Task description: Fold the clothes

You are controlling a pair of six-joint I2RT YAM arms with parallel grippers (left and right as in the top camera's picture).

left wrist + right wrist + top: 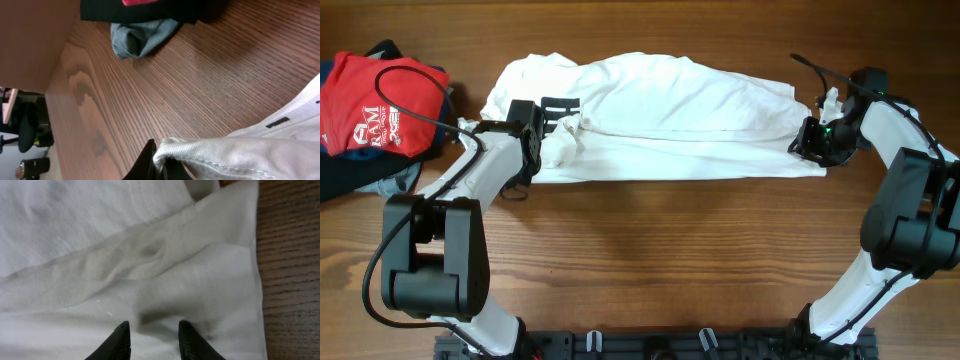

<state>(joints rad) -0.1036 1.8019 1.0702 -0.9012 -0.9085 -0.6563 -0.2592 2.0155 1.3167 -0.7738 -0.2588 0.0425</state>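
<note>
A white garment [660,110] is lying stretched lengthwise across the wood-grain tabletop [670,250], its soft knit fabric rumpling into long rounded folds along the upper side and running flatter toward the straight lower hem. The left gripper [161,162] is sitting at the garment's left end, its dark fingers seemingly pinching a bunched, stitched edge of the cloth, though only their tips are showing in the wrist view. The right gripper [154,340] is hovering over the right end, its two black tapered fingers spread apart with smooth white fabric lying between them, near a sewn seam. At the far left, a crumpled red shirt [380,95] with white lettering is lying on dark clothing [350,175], with a grey cloth [140,37] bunching beside it
</note>
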